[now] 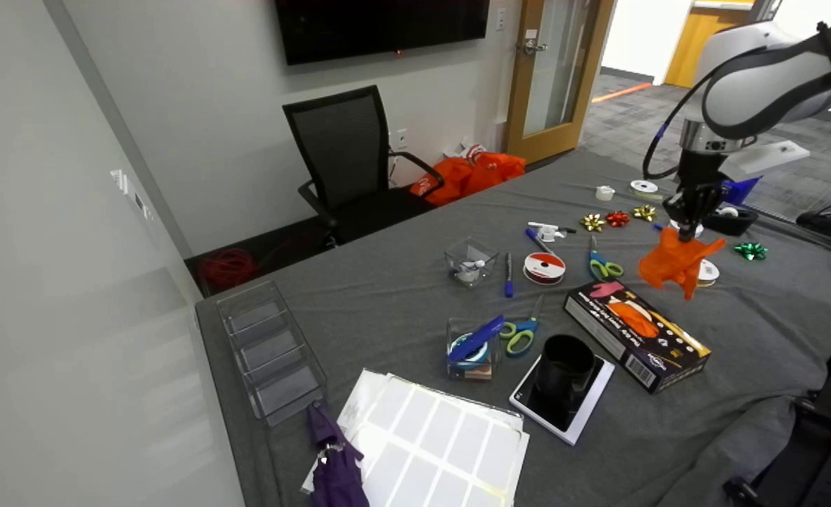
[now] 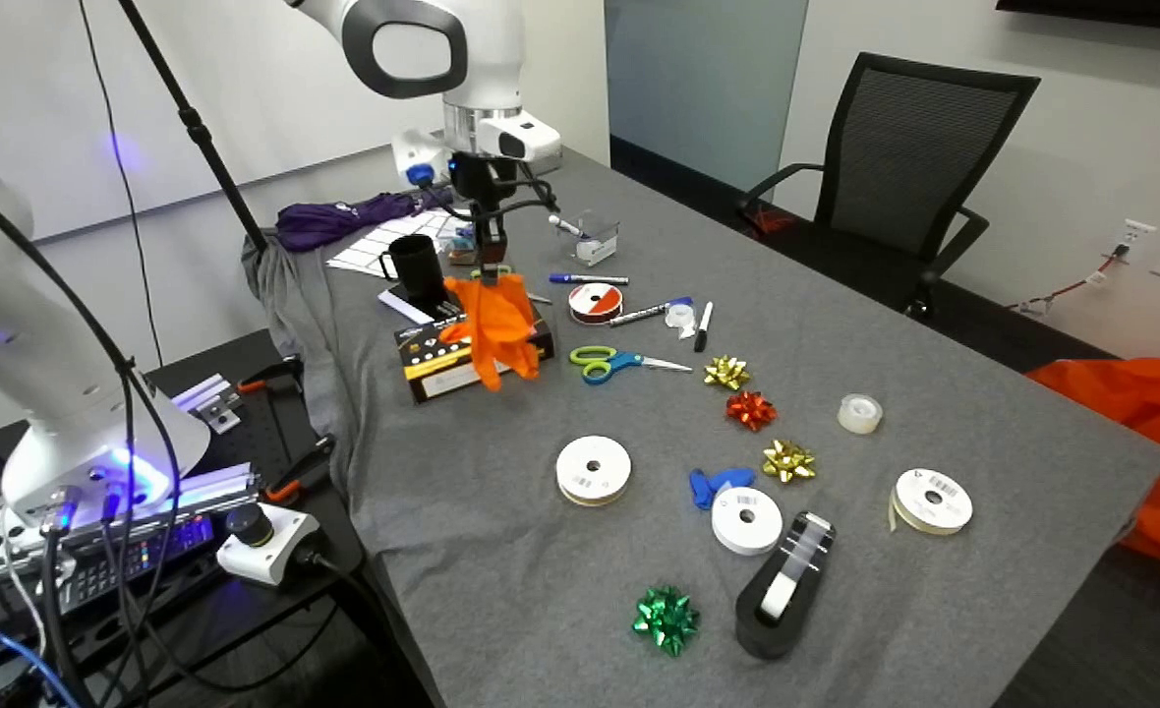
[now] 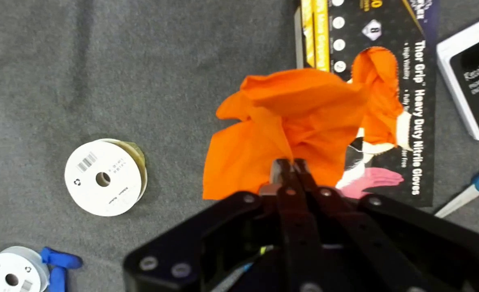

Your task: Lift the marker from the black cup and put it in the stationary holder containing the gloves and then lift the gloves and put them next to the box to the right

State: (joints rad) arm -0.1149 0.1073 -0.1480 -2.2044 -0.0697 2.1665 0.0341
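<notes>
Currently, at the left of an exterior view, a clear compartment tray (image 1: pixel 272 354) lies on the grey-draped table (image 1: pixel 387 310). Rightward, a clear holder (image 1: pixel 466 248) stands upright; a slim white-ended stick (image 2: pixel 565 226) slants in it, marker-shaped but too small to identify for certain. A blue-ended marker (image 1: pixel 508 276) lies just beside that holder. Next, a black mug (image 1: pixel 565 366) stands upright on a white-edged black pack (image 1: pixel 594 400); its interior is too dark to read. Further right, the nitrile-glove box (image 1: pixel 636 332) lies flat, pictured face up.

At the right, the gripper (image 1: pixel 686 237) points downward, raised above the table near the box. State: clenched, with fabric caught between its tips. The wrist view shows the fingertips (image 3: pixel 280 170) almost meeting, a thin slit between them, pinching a gathered fold of the orange gloves (image 3: pixel 276 134). Material fans out around the tips; in both exterior views it dangles beneath them. One glove or a pair: cannot tell. In the wrist view the fabric overlaps part of the box's printed face along the line of sight; whether a drooping glove finger touches box or table, cannot tell. Beyond the gloves, a white ribbon spool (image 1: pixel 708 272) sits on the table, partly hidden by them.
</notes>
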